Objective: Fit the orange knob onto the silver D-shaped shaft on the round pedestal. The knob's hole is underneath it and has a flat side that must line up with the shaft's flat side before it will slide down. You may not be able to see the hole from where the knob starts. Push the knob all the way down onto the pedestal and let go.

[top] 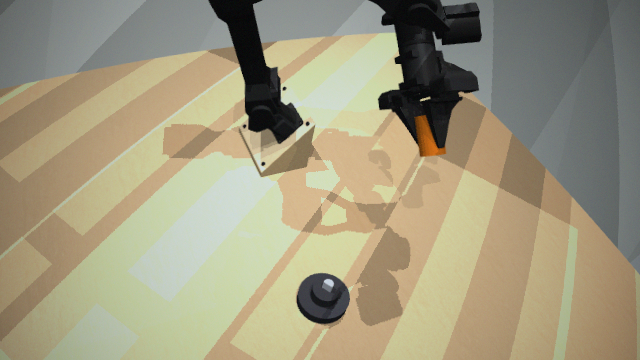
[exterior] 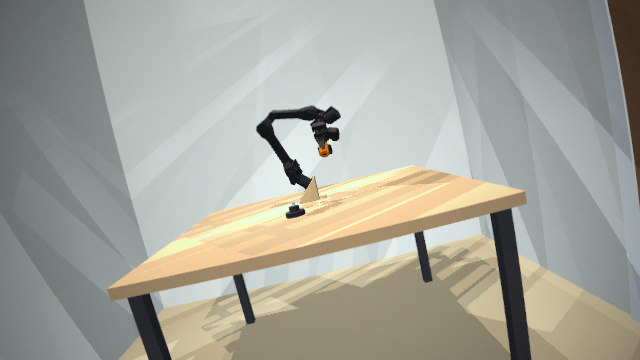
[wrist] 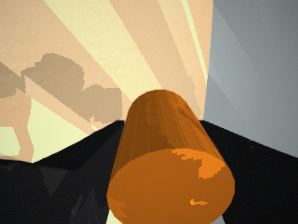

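Observation:
The orange knob [top: 431, 139] [exterior: 324, 150] [wrist: 167, 185] is held high above the table, away from the pedestal. My gripper [top: 429, 135] [exterior: 324, 146] is shut on it, with black fingers on both sides in the wrist view. In the exterior view a small dark spot shows at the knob's lower end; the shape of its hole is too small to tell. The dark round pedestal [top: 310, 311] [exterior: 295, 214] stands on the table with the silver shaft [top: 328, 284] [exterior: 293, 203] upright on top, bare.
The arm's base sits on a tan wedge-shaped mount [top: 295, 155] [exterior: 311, 192] with black bolts, behind the pedestal. The wooden table [top: 200, 320] [exterior: 210, 260] carries large arm shadows. Its right edge lies beyond the gripper in the top view.

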`<action>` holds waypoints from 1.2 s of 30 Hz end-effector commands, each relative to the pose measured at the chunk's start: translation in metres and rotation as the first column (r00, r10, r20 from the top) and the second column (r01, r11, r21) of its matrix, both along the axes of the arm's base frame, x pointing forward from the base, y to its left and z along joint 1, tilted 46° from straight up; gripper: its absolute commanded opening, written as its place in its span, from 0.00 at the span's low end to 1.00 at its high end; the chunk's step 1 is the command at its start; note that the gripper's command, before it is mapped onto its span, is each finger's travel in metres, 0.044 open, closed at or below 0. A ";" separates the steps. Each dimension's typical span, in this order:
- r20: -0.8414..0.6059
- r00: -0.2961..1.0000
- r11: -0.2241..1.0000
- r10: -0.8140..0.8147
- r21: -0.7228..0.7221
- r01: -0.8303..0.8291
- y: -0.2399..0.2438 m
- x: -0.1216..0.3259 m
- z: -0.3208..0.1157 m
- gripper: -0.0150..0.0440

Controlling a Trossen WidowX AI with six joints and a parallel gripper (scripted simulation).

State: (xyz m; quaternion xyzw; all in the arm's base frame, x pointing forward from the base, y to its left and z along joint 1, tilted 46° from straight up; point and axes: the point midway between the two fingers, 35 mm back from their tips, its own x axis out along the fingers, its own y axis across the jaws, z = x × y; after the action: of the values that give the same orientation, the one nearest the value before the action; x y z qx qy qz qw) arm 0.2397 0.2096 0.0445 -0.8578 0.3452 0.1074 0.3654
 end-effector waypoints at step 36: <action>0.156 0.974 0.986 0.166 -0.029 -0.163 0.006 -0.005 0.008 0.25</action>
State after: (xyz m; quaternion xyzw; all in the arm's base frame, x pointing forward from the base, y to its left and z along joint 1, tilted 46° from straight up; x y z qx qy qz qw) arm 0.2348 0.2150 0.0524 -0.8927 0.2438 0.0667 0.3730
